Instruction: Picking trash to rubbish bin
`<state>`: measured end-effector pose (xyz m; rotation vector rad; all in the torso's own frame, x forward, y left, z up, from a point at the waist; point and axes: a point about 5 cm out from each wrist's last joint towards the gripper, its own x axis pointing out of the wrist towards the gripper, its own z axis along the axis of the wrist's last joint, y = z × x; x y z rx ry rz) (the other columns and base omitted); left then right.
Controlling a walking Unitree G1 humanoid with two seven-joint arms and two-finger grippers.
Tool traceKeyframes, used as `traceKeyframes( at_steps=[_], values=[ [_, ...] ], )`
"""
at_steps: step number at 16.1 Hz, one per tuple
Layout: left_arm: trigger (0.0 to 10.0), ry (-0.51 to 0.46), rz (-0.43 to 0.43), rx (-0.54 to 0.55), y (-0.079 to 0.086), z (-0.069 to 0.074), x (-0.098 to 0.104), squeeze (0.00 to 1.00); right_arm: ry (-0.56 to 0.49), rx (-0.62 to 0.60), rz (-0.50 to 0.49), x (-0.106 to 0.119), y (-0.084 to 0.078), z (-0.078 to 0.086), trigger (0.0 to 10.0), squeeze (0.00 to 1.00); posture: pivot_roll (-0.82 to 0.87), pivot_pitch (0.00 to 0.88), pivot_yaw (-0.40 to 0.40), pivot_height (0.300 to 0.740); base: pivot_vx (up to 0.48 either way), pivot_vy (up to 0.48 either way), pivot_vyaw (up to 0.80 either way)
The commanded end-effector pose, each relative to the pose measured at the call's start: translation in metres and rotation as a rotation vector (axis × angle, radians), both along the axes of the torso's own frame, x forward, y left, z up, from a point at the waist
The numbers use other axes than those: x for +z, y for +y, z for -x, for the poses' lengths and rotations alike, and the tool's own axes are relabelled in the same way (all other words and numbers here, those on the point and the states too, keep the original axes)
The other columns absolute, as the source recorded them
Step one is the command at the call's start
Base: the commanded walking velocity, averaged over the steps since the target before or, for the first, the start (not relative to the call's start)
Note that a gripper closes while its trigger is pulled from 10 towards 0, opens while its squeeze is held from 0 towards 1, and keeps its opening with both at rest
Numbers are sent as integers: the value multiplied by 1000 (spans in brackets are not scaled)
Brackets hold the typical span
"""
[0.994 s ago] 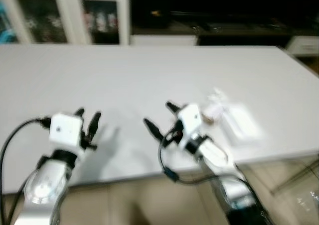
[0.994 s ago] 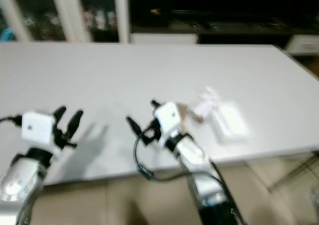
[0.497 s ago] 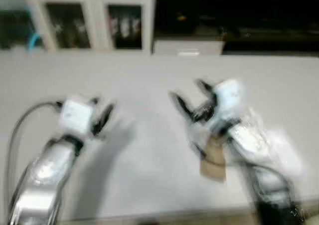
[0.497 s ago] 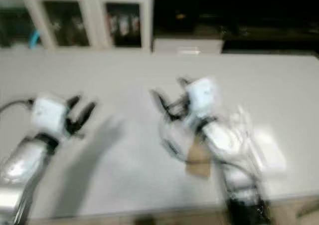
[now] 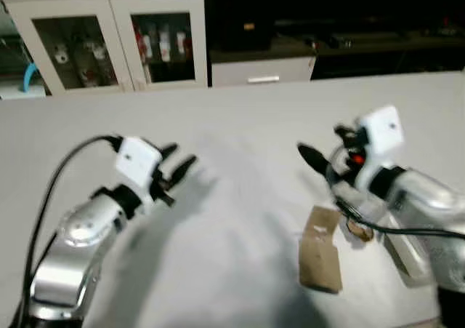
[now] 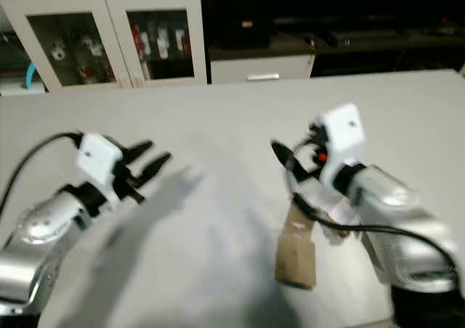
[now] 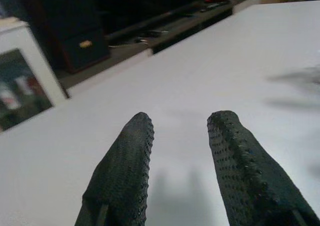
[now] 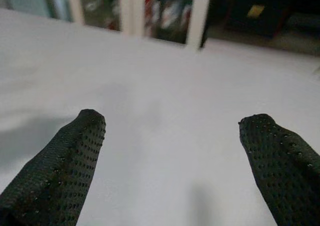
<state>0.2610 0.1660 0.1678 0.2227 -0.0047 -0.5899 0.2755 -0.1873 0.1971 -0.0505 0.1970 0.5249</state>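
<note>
Grippers (image 5: 320, 145) hover over white table (image 5: 240, 124), cabinet (image 5: 109, 37) behind.

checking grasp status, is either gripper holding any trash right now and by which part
Nothing is held. The left gripper and right gripper are both open over the white table; the brown cardboard piece lies ungrasped.

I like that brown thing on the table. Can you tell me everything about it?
The brown paper piece looks like thin cardboard or a flattened paper bag, roughly rectangular, with a small pale mark near its far end. It lies flat on the white table, close to the near edge. The right arm hangs over its far end, and they do not touch.
</note>
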Motion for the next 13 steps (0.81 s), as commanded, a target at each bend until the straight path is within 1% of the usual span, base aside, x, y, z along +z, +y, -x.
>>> traceKeyframes(
  at_steps=[1,2,3,4,5,7,8,9,10,11,13],
  values=[
    [10000,9,1,-15,-3,3,0,0,49,56,-38,2,-3,5,10000,0,-10,6,-22,740,0,0,0],
    [10000,12,2,-3,-3,3,-2,0,114,76,-62,-3,-5,7,10000,0,-11,4,-25,740,0,0,0],
    [10000,16,7,-1,-3,4,-3,0,145,96,-76,-5,-6,9,10000,0,-10,5,-26,740,0,0,0],
    [10000,24,9,-8,-5,5,-4,0,201,170,-112,-7,-7,15,10000,0,-12,5,-29,740,0,0,0],
    [10000,56,15,-49,-9,7,-6,0,228,237,-98,-9,-13,21,10000,0,-16,7,-30,740,0,0,0],
    [10000,103,8,-149,-17,14,-11,0,247,278,-90,-11,-26,25,10000,0,-23,6,-31,740,0,0,0],
    [10000,120,4,-203,-21,17,-12,0,226,293,-76,-15,-36,26,10000,0,-27,5,-32,740,0,0,0],
    [10000,123,8,-232,-24,19,-12,0,209,297,-76,-18,-43,27,10000,1000,-27,8,-34,740,0,0,0],
    [10000,122,10,-256,-25,20,-11,0,225,346,-133,-19,-46,34,10000,1000,-33,8,-36,740,0,0,0],
    [10000,128,7,-273,-27,21,-11,0,262,404,-117,-20,-46,42,10000,1000,-35,10,-39,740,0,0,0],
    [10000,143,27,-326,-30,25,-9,0,340,497,-13,-29,-50,54,10000,1000,-39,13,-41,740,0,0,0]
  ],
)
